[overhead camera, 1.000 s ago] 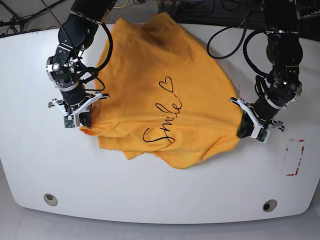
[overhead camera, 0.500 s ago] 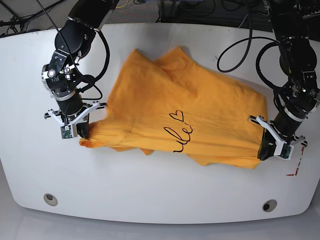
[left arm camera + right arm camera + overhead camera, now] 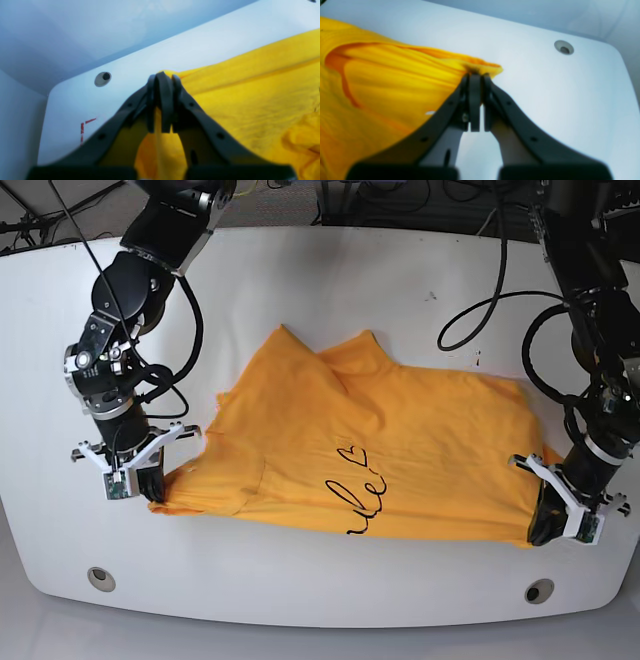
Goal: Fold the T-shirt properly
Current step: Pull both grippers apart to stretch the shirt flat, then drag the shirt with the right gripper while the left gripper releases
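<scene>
Risk: both grips are sitting on thin bunched edges of the T-shirt (image 3: 370, 460) — if the arms are pulling apart too hard, a corner could be slipping free and the spread collapsing. The shirt is lying across the white counter (image 3: 300, 280), stretched between the arms. Left gripper (image 3: 560, 520) is pinching its one lower corner; right gripper (image 3: 140, 478) is clamping the opposite corner — the wrist views are showing fabric between closed jaws.

Orange-yellow T-shirt (image 3: 400, 450), black cursive print; white table (image 3: 300, 580); black tools.
</scene>
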Tool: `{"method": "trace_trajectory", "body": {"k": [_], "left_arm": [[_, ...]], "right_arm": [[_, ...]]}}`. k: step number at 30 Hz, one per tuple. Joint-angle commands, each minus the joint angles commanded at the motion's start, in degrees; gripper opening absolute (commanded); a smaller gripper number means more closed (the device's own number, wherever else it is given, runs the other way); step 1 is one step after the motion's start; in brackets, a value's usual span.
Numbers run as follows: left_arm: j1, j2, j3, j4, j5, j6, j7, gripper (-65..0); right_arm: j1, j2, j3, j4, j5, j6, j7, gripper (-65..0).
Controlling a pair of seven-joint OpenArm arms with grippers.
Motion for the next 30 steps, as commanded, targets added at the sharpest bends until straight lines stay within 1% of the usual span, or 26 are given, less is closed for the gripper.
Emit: {"method": "trace_trajectory", "body": {"k": [7,9,19,21,30], "left_arm": [[-4.7,0.1,-1.1,0.5,-0.4,0.0,3.6,-65.0],[-7.6,0.2,-1.3,1.0,-0.9,0.2,5.4,-65.0],[-14.2,0.0,-0.9,3.9,-1.9,1.6,8.1,-65.0],[-17.1,0.1,-0.4,5.9,-1.6,1.4,9.2,-65.0],[-21.3,0.0,-0.5,9.0,-1.5,0.3,10.9,-65.0]], "right_arm": [[5.0,2.9,-0.4,-2.7,0.1,0.01,-0.5,-65.0],[8.2,4.4,-0.5,-4.5,0.9,0.18,-0.4,-65.0],[15.2,7.7,-0.7,-5.2,0.7,0.48,-2.0,-65.0],[18.2,9.0,-1.3,-5.7,0.7,0.59,-3.2,-65.0],[22.6,11.4,-1.8,-6.2,1.3,0.68,-4.4,-65.0]]}}
